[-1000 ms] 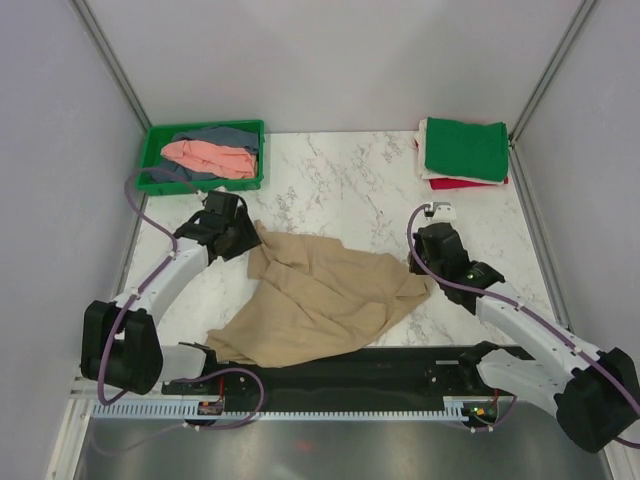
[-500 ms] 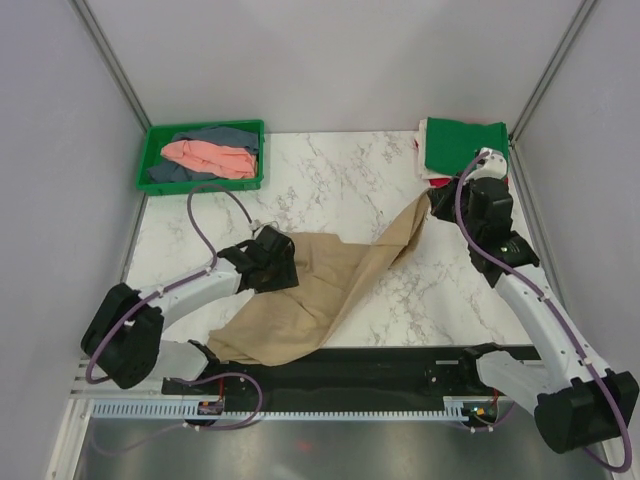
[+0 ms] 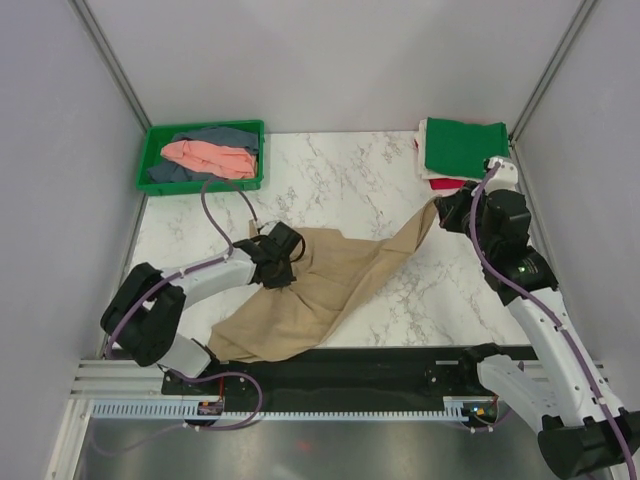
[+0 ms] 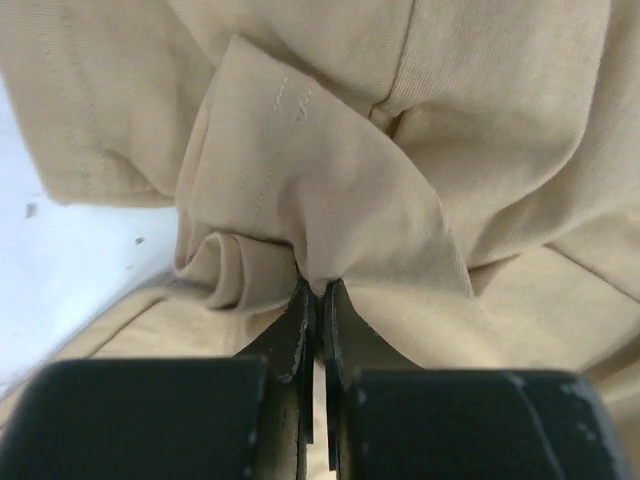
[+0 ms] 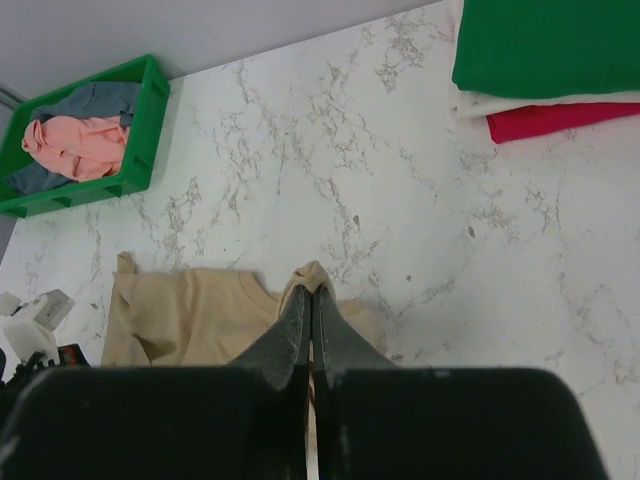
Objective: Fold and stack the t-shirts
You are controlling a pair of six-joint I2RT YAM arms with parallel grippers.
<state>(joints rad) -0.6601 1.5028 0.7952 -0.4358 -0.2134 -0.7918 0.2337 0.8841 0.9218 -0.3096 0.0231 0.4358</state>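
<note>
A tan-beige t-shirt (image 3: 320,285) lies crumpled across the middle of the marble table. My left gripper (image 3: 280,262) is shut on a fold of it (image 4: 315,225) near its left side. My right gripper (image 3: 443,212) is shut on another corner (image 5: 312,275), lifted and stretched toward the back right. A folded stack sits at the back right: a dark green t-shirt (image 3: 464,146) on top, with a red t-shirt (image 5: 555,118) under it. A salmon pink t-shirt (image 3: 207,156) and a grey-blue t-shirt (image 3: 218,136) lie bunched in the tray.
The green plastic tray (image 3: 153,150) stands at the back left corner. Grey walls close in the table on three sides. A black rail (image 3: 400,365) with the arm bases runs along the near edge.
The left gripper has closed on a fold of the tan-beige shirt after moving right over it. The right gripper has drawn its corner up toward the back right, stretching the cloth.
</note>
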